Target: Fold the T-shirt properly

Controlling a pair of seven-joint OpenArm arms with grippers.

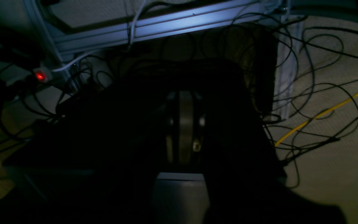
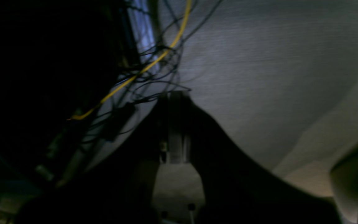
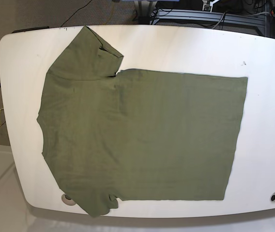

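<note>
Both closed tools [image 1: 183,124] hang off-table, T-shirt [image 3: 142,135] flat.

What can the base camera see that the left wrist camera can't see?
Only the base view shows the olive-green T-shirt, spread flat and not yet folded on the white table, with one sleeve near the far edge and one at the near edge.

Only the left wrist view shows the left gripper, dark with its jaws shut on nothing, and below it a tangle of black cables, one yellow cable and a small red light.

Both share very little: neither shows an arm touching the shirt.
</note>
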